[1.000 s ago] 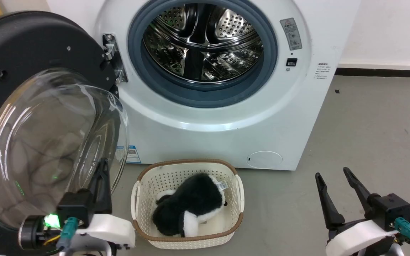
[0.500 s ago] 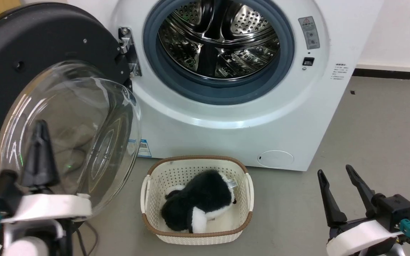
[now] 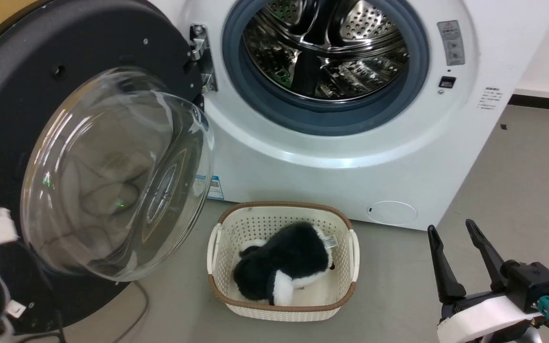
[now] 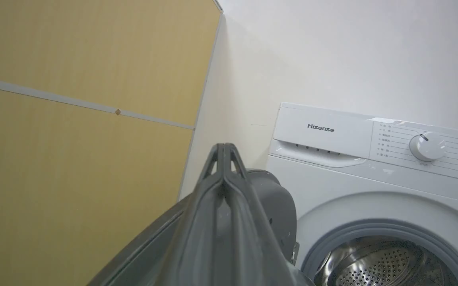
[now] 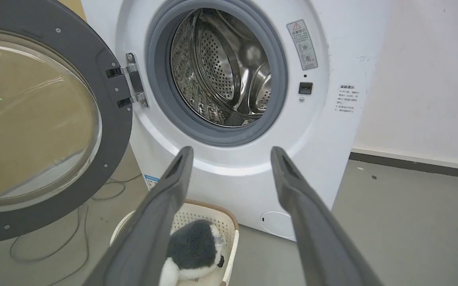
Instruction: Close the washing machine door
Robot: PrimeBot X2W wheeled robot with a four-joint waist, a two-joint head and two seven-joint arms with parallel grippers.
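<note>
1. Washing machine door (image 3: 112, 176): swung wide open at the left of the washing machine (image 3: 350, 157), well apart from the drum opening; closing judged barely started.
2. Left gripper (image 4: 224, 150): fingers pressed together, empty, over the door's rim.
3. Right gripper (image 3: 450, 226): fingers spread, empty, well apart from the door.

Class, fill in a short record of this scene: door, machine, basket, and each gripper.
Door: large round black-rimmed glass washing machine door, swung wide open to the left
Machine: big white front-loading washing machine; perforated steel drum exposed, nothing seen inside
Basket: small cream perforated basket before the machine, holding a black-and-white plush toy
Left arm: left gripper shut, near the door's rim; contact unclear
Right arm: right gripper open, empty, clear of the door
</note>
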